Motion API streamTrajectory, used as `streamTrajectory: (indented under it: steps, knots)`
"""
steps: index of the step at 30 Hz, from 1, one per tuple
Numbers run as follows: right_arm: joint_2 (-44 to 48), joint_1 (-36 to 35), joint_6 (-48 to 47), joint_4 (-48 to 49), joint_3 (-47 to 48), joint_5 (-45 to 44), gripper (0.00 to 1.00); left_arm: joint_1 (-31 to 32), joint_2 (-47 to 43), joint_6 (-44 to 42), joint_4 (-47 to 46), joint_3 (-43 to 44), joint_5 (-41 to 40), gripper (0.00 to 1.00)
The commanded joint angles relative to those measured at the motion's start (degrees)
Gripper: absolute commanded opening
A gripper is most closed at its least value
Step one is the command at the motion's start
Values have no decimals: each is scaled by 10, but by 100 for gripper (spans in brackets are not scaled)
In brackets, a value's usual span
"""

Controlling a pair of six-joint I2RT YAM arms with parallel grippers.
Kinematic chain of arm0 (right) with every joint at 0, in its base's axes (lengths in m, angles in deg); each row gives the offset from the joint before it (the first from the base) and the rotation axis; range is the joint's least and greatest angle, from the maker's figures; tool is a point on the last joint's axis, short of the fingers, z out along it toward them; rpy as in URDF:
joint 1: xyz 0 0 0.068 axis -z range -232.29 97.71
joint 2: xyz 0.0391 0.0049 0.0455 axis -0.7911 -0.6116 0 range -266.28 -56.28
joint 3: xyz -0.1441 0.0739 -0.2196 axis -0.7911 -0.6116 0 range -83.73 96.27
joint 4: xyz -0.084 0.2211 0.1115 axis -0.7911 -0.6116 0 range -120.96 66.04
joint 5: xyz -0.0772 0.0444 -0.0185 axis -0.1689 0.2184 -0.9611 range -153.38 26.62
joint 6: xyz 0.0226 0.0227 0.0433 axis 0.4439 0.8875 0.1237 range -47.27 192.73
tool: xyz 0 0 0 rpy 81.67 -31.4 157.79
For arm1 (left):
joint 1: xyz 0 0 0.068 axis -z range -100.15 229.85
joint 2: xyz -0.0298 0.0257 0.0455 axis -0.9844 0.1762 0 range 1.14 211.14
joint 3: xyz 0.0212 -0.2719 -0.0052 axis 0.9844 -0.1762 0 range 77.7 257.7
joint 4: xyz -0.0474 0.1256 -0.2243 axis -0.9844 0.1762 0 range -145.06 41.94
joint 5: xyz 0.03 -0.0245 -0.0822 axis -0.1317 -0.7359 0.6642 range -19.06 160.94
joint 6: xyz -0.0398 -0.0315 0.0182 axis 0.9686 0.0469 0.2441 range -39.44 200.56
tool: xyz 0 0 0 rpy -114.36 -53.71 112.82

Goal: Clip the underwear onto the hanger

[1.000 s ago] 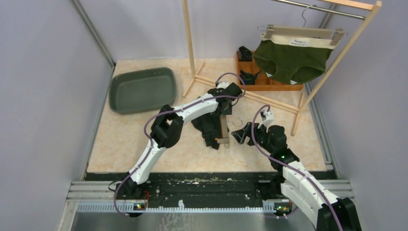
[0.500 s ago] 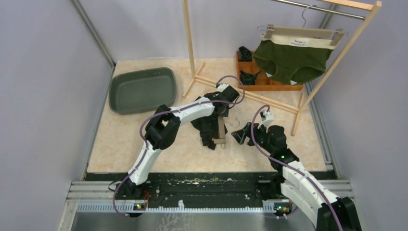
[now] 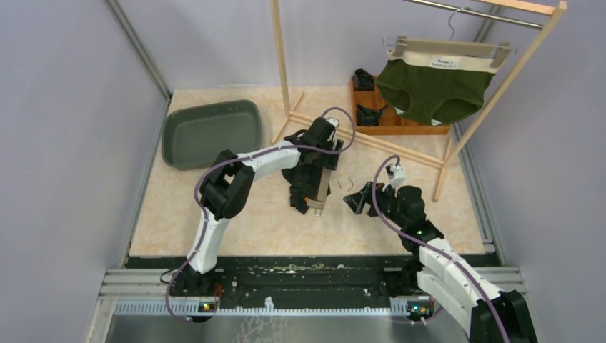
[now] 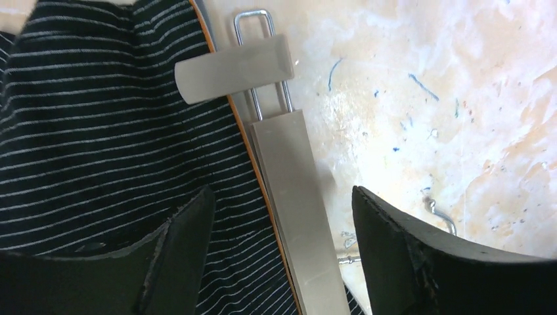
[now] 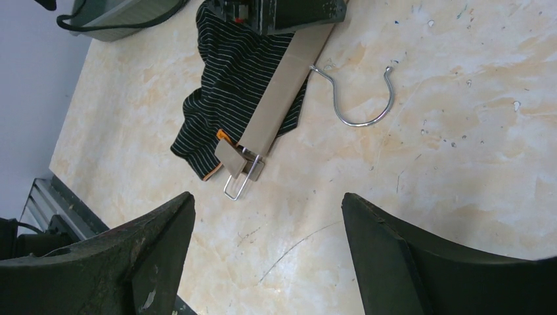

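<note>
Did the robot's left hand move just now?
Yes. The left gripper has turned, almost on the spot.

Beside the hanger (image 4: 289,190), matt plastic with a metal hook, the underwear (image 4: 98,131) is striped cloth; the desk (image 4: 427,98) under it is glossy, marbled stone-look; my left end effector (image 4: 281,197) has matt, grainy black fingers (image 4: 407,262).
</note>
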Motion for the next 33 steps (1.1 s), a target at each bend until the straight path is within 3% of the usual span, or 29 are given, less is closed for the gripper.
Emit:
streamTrajectory:
  steps: [1, 8, 13, 25, 28, 33]
  knots:
    - [1, -4, -9, 37, 0, 2, 82, -2, 26, -20, 40, 56, 38, 84]
    - [4, -4, -6, 39, -5, 0, 82, 0, 72, -7, 132, 127, 18, 84]
    - [9, -4, -5, 38, -9, -2, 82, 11, 73, 26, 165, 126, -55, 72]
    - [19, -4, -2, 36, -18, -4, 82, 63, 132, 56, 218, 161, -283, 59]
    - [19, -4, -1, 34, -18, -5, 82, 69, 153, 64, 238, 178, -339, 52]
    - [14, -4, -1, 38, -17, -5, 82, 69, 145, 69, 239, 170, -360, 42]
